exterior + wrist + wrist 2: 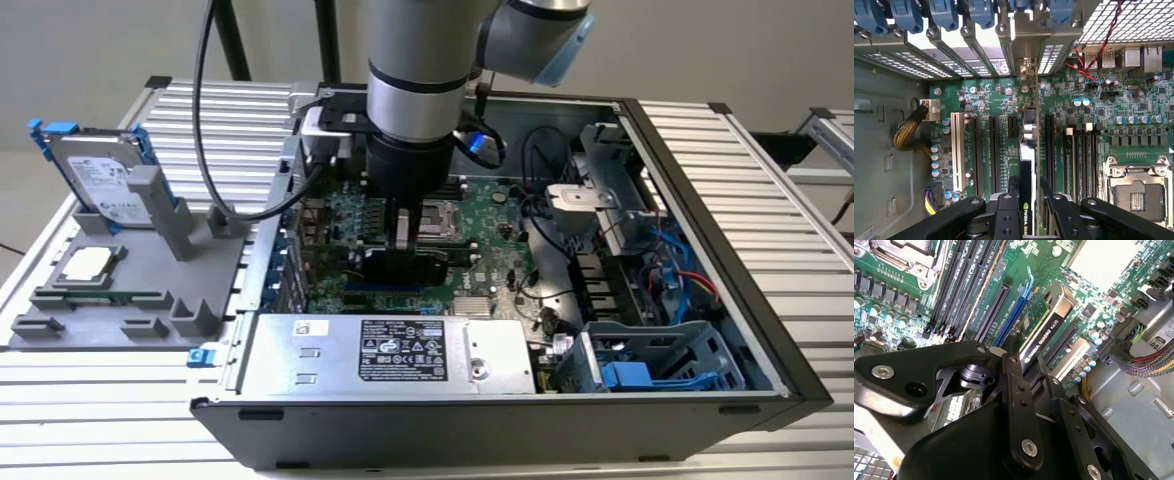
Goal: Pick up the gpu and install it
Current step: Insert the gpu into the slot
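The gpu point(400, 268) stands on edge inside the open computer case, over the expansion slots of the green motherboard point(497, 235). My gripper point(400, 245) reaches straight down and is shut on it. In both wrist views the card appears edge-on between the black fingers point(1009, 212): its black shroud point(1046, 332) sits above a blue slot point(1013, 315), and its silver bracket end point(1027, 122) points at the rear slot openings. The gripper point(1026, 365) point(1029, 186) holds the card's upper edge. Whether the card's lower edge is seated in the slot is hidden.
A silver power supply point(387, 350) lies along the case's near side, and a drive cage point(654, 360) with cables is on the exterior view's right. The CPU socket point(1139, 192) and RAM slots point(1081, 155) lie beside the card. A hard drive point(100, 180) stands on a grey fixture outside the case.
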Controlling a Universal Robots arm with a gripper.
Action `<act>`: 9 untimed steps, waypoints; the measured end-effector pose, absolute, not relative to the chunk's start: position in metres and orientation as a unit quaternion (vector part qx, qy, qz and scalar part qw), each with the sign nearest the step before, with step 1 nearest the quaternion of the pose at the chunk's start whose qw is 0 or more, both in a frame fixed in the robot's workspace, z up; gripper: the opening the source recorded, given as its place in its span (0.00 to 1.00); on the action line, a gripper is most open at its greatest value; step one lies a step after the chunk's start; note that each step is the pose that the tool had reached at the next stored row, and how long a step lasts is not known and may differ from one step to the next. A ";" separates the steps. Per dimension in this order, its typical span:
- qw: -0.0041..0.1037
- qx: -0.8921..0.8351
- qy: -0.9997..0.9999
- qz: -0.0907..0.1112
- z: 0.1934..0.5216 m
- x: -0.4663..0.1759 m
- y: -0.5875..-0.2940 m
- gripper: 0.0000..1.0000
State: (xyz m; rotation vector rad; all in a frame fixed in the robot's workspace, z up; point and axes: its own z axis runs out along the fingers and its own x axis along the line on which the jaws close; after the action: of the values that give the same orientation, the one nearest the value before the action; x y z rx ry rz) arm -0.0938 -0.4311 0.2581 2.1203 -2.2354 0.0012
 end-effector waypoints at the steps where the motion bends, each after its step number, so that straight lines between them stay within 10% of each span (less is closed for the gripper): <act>1: 0.030 0.688 -0.725 0.001 0.259 -0.094 -0.431 0.00; 9: 0.030 0.688 -0.725 0.001 0.258 -0.094 -0.429 0.00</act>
State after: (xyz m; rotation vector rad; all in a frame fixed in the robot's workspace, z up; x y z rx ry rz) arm -0.0943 -0.4293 0.2575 2.1201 -2.2353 0.0019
